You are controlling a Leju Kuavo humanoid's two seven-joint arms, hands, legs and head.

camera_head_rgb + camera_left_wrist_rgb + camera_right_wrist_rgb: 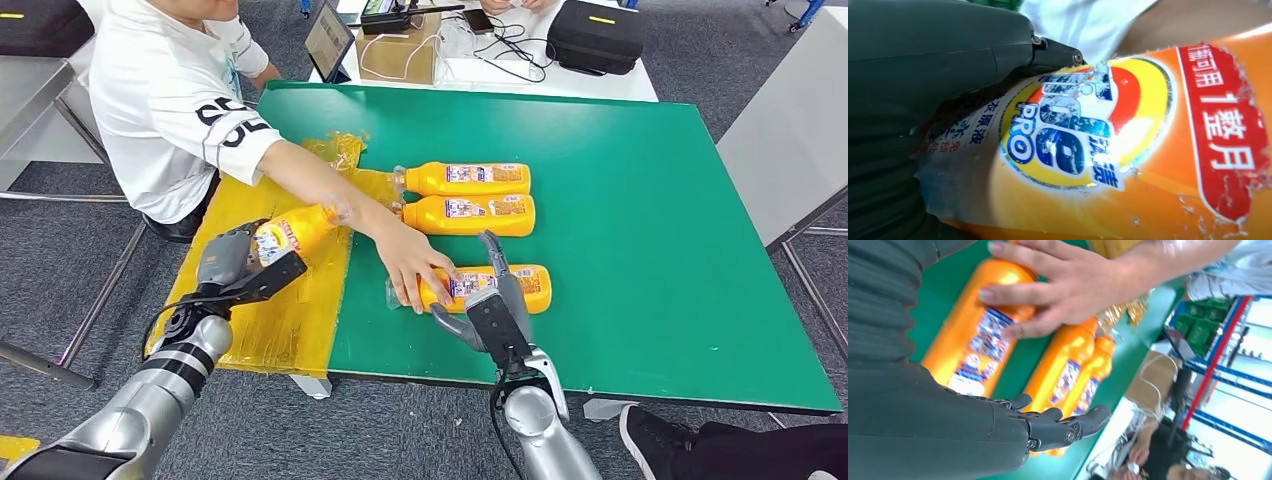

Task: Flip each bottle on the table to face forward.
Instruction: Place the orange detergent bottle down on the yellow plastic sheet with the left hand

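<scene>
The left robot hand (245, 262) is up over the yellow plastic sheet (290, 320) at the left edge of the green bench (640, 200), silver arm rising from the near left, fingers wrapped around an orange plastic detergent bottle (295, 232). That held bottle points far and right, tilted, clear of the surface. From the left wrist, its worn label (1073, 135) faces the camera: a yellow oval with blue lettering, a red panel with white characters beside it, edges scuffed and peeling.

The right robot hand (495, 300) reaches in from the near middle, fingers spread and stretched forward, holding nothing. It hovers right at the near side of a third orange bottle (500, 285) lying flat on the bench; touching or just above, I cannot tell. A person's hand (410, 262) presses down on the left end of that same bottle, the arm coming across from a person in a white shirt (160, 100) seated at the far left.

Farther back, two more orange bottles (470, 197) lie side by side, parallel, caps to the left, printed labels up. Crumpled yellow film (340, 152) sits at the far left beside their caps.
</scene>
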